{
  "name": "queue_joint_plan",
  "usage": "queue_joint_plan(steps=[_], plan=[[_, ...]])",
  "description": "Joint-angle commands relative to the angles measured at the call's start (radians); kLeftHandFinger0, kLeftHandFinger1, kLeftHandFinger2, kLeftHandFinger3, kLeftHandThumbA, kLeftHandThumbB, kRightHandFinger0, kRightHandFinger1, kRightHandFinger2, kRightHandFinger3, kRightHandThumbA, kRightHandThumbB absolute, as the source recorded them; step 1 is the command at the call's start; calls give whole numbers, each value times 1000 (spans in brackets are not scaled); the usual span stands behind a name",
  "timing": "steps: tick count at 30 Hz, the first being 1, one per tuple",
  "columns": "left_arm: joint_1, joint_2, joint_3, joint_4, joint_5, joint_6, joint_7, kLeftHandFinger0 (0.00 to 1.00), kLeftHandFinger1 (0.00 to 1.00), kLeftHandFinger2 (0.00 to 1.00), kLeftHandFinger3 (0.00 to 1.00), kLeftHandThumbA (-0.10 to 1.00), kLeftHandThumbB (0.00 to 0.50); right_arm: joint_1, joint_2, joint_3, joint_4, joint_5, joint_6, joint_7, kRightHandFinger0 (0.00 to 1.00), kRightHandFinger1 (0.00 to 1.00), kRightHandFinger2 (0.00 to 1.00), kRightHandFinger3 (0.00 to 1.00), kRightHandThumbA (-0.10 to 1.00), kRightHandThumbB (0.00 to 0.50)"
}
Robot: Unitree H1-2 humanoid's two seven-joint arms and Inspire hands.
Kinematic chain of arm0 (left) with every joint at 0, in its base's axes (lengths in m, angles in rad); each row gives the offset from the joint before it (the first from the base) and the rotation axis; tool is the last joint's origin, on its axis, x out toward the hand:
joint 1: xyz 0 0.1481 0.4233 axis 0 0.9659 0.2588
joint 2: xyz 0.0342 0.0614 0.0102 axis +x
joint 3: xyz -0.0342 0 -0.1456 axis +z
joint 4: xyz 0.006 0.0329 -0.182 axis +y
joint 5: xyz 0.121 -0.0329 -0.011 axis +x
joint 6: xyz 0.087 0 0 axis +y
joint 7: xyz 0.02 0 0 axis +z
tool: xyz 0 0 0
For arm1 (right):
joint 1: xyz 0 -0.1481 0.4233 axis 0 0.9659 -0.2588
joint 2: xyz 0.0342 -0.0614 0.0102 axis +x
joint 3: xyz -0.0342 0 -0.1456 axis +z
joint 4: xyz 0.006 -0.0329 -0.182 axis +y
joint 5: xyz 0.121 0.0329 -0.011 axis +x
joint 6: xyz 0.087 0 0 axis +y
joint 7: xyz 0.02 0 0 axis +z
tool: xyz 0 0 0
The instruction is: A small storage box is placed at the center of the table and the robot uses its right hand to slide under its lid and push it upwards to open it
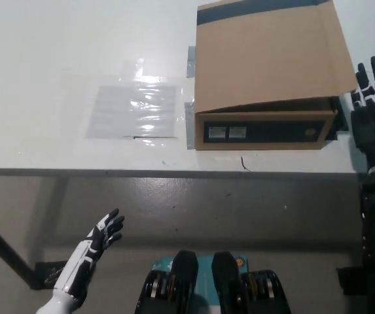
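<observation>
Two hands in view. Left hand (102, 237) low at lower left, below table (56, 52) edge, fingers spread, empty. Clear plastic sheet (133, 110) mid-table. Storage box (266, 78) right of centre, lid (269, 55) slightly raised. Right hand (374, 108) just beside box's right edge, fingers straight, apart, holding nothing.

Storage box (266, 78) lid hiding its inside, table (56, 59) running off at 12 o'clock, labels on box front too small to read

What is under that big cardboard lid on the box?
Under the cardboard lid only the box's dark front wall with two small labels shows; the inside is covered.
</observation>
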Motion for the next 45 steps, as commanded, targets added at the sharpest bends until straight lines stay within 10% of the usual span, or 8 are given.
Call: queue_joint_plan(steps=[1,45], plan=[[-21,7,4,-9,-7,-36,-11,1000,1000,1000,1000,1000,348,-40,14,18,-25,-22,-28,34,1000,1000,1000,1000,1000,278],[-29,8,0,-8,-8,-32,-14,1000,1000,1000,1000,1000,352,-84,152,45,-223,14,75,-71,1000,1000,1000,1000,1000,291]])
